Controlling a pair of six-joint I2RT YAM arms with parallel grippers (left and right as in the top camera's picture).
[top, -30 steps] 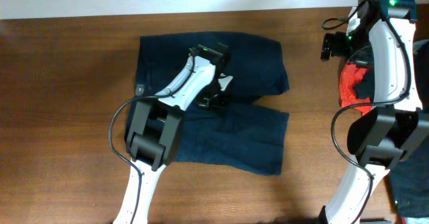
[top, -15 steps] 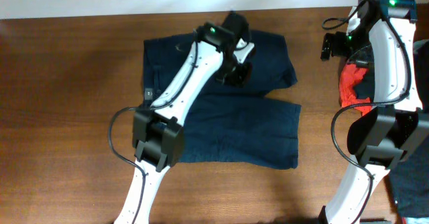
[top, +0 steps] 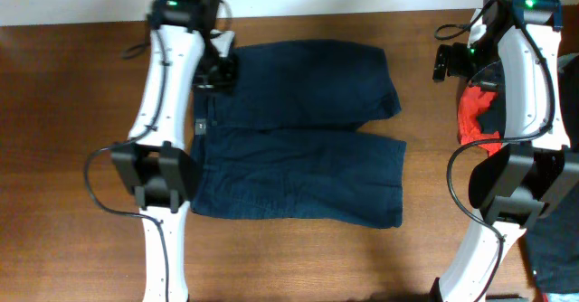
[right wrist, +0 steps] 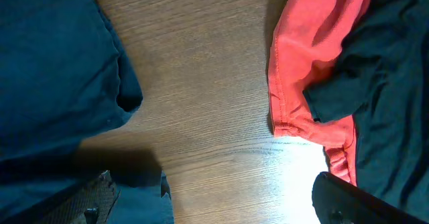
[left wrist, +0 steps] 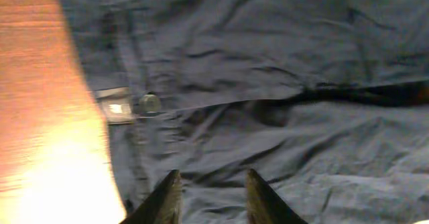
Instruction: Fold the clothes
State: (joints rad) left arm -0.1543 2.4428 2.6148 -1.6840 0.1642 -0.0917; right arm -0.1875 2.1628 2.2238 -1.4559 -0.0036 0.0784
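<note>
A pair of navy shorts (top: 298,139) lies spread flat on the brown wooden counter (top: 81,157), its long axis running across from side to side: the waistband (top: 201,157) sits at the left end and the two wide legs point to the right, one behind the other, their hems near the right arm's side. The left end effector (top: 217,67) hovers over the far corner of the waistband, its fingers (left wrist: 167,196) a little apart, with only flat, creased cloth showing between them and nothing gripped. Its wrist camera looks down on a small round button (left wrist: 149,103) and a pale label (left wrist: 115,108) just beside it on the waistband, close to the edge where the cloth meets bare wood. The right end effector (right wrist: 218,200) hangs wide apart and empty over bare wood between the hem of the far leg and an orange-red garment (right wrist: 315,63). That garment lies crumpled at the right side, touching a black garment (right wrist: 385,83) that partly overlaps it. Both sit well clear of the shorts.
</note>
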